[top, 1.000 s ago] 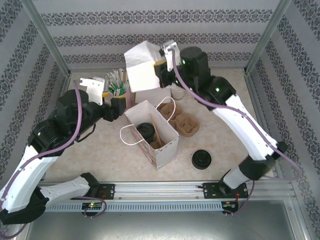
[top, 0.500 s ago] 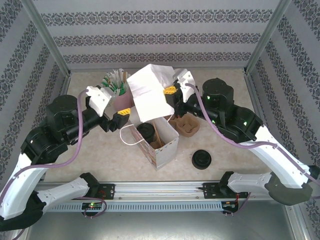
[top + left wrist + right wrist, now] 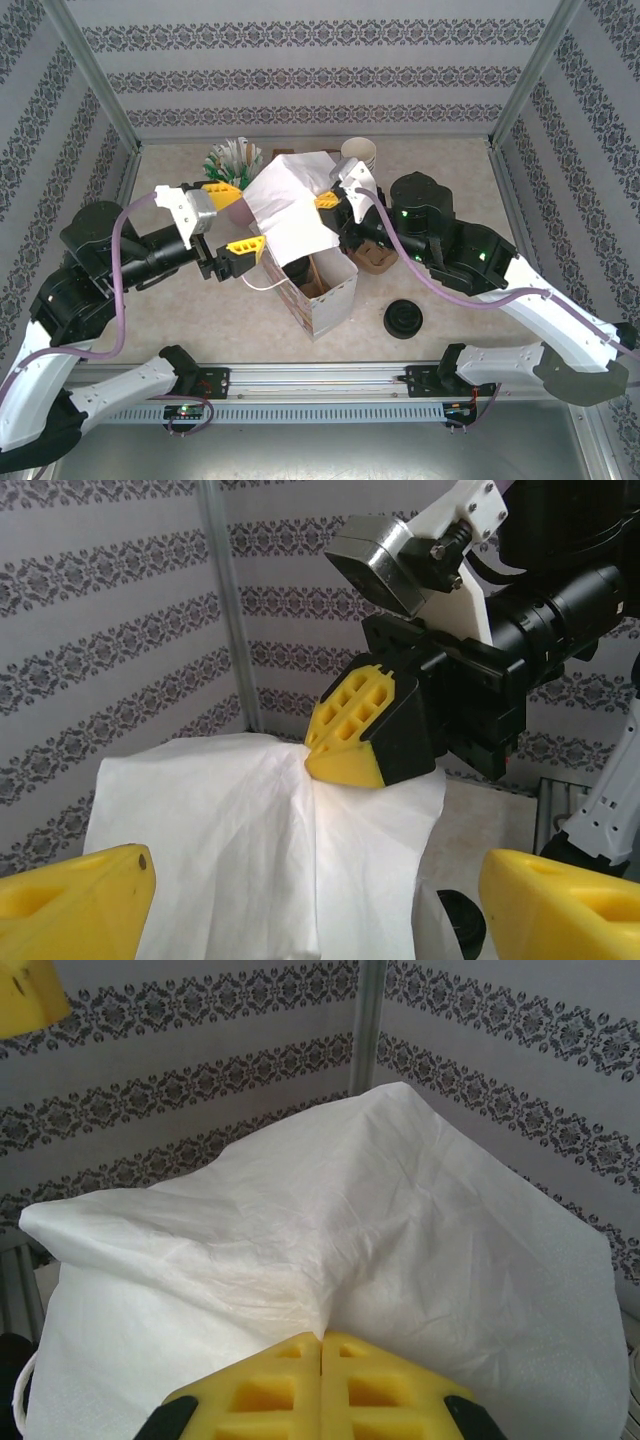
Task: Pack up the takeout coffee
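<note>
A: Where's the coffee (image 3: 293, 268)?
B: In the paper bag (image 3: 335, 300), at its 11 o'clock end, right by the edge of the white paper (image 3: 290, 205).
A: Grippers?
B: The right gripper (image 3: 330, 203) pinches that paper, jaws closed. The left gripper (image 3: 232, 220), at the bag's 9 o'clock, is wide open w/ nothing in it.
A: Cup tricky?
B: Prob light & squishy. Hold its sides gently, just under the top.

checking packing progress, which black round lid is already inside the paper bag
The black plastic lid capping the takeout coffee cup, down inside the open paper bag. The other black lids lie piled on the table right of the bag.
</note>
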